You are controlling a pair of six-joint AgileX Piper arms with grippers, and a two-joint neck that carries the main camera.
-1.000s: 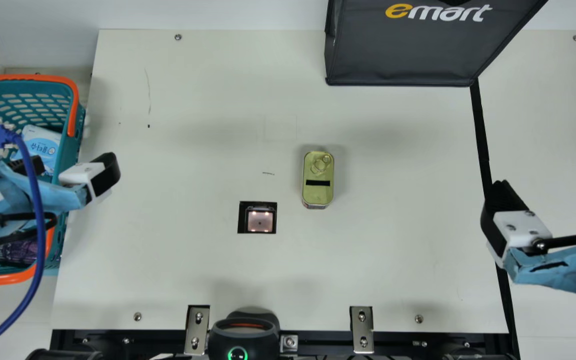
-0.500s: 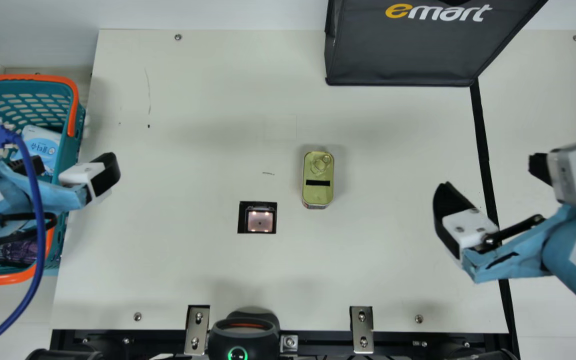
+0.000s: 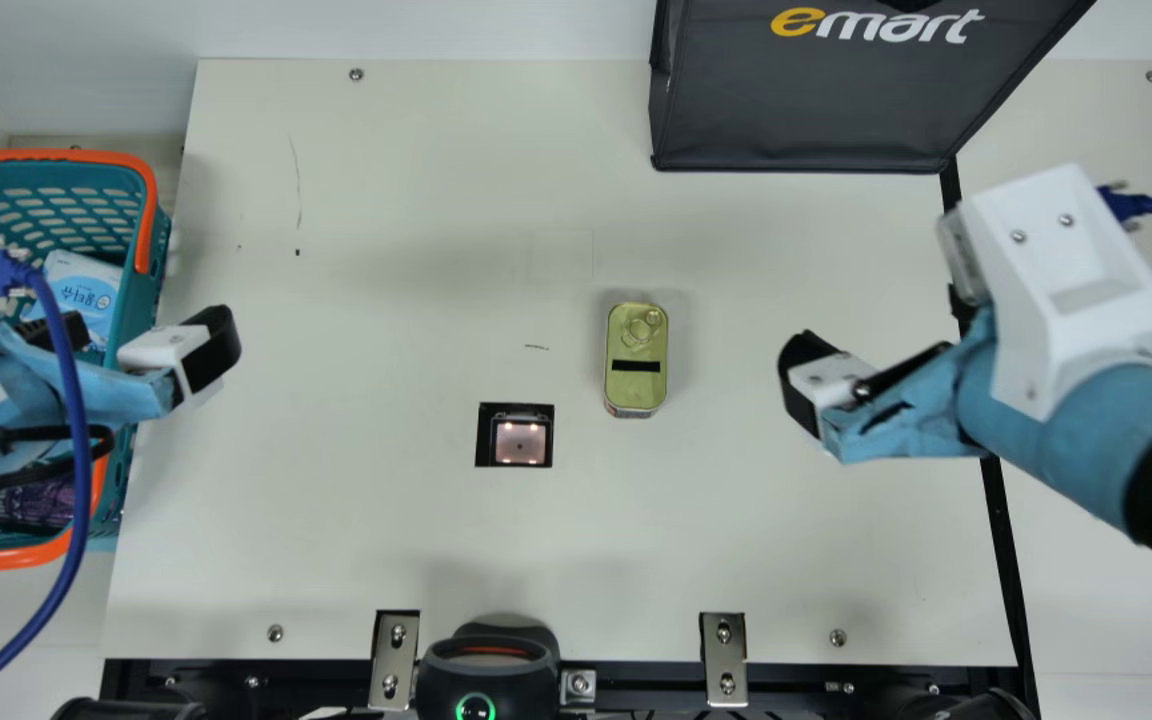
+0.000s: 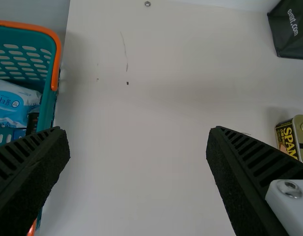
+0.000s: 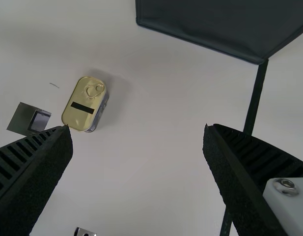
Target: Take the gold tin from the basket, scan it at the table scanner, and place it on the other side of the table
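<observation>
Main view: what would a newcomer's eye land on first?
Probably the teal shopping basket with its orange rim at the left edge, and the large dark bag at the far side. Next, the gold tin near the middle, just right of the lit table scanner.

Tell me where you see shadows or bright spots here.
Main view: faint shadow beside the rectangular gold tin, bright spots in the square black scanner; left wrist view: dim shading on the cream table beside the teal plastic basket; right wrist view: soft shadow beside the tin.
</observation>
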